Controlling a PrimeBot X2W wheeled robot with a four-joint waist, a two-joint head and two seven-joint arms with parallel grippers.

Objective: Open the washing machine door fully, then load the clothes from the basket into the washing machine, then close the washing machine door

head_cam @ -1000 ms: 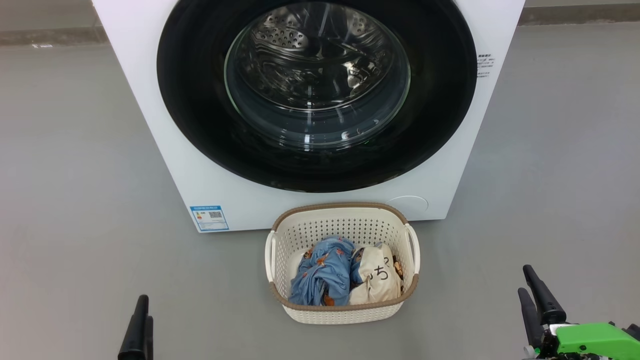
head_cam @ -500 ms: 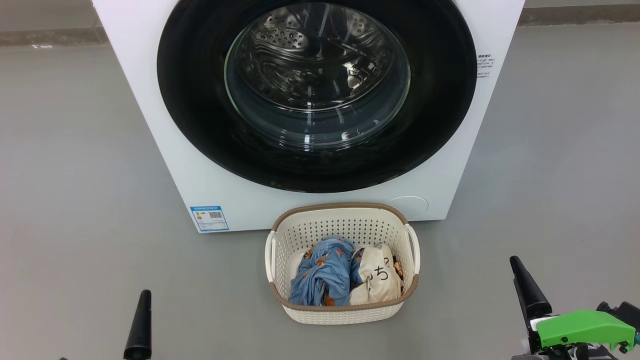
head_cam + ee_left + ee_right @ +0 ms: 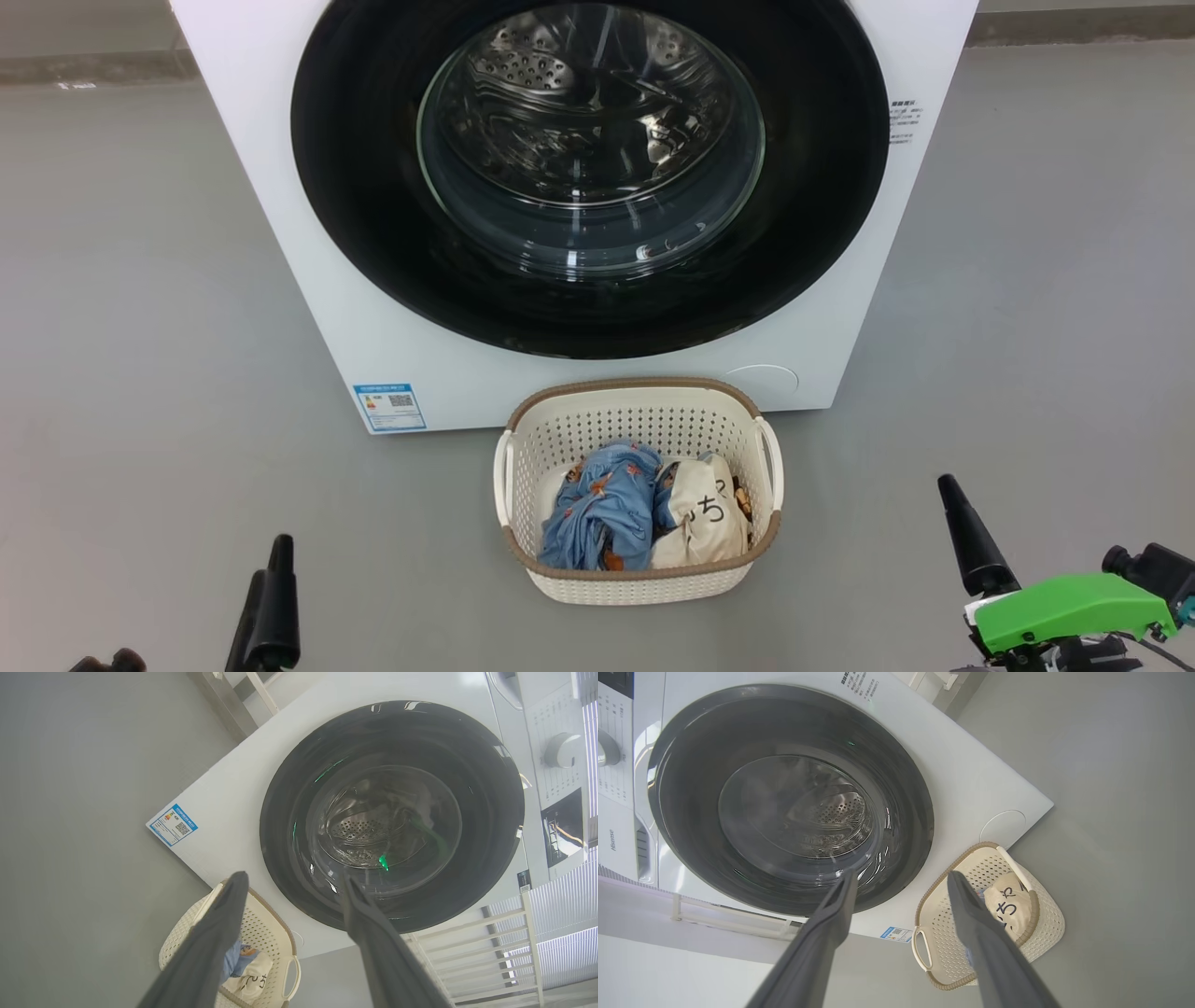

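Door (image 3: 373, 243) of washer (image 3: 271, 187) shut, flush w/ front. Basket (image 3: 644, 577) on floor (image 3: 140, 373) just in front of washer, below door. Clothes (image 3: 607, 513) inside basket: blue piece robot's left, cream piece right. L gripper (image 3: 294, 879) & R gripper (image 3: 902, 873): jaws spread wide, nothing held, low either side of basket, apart from it.
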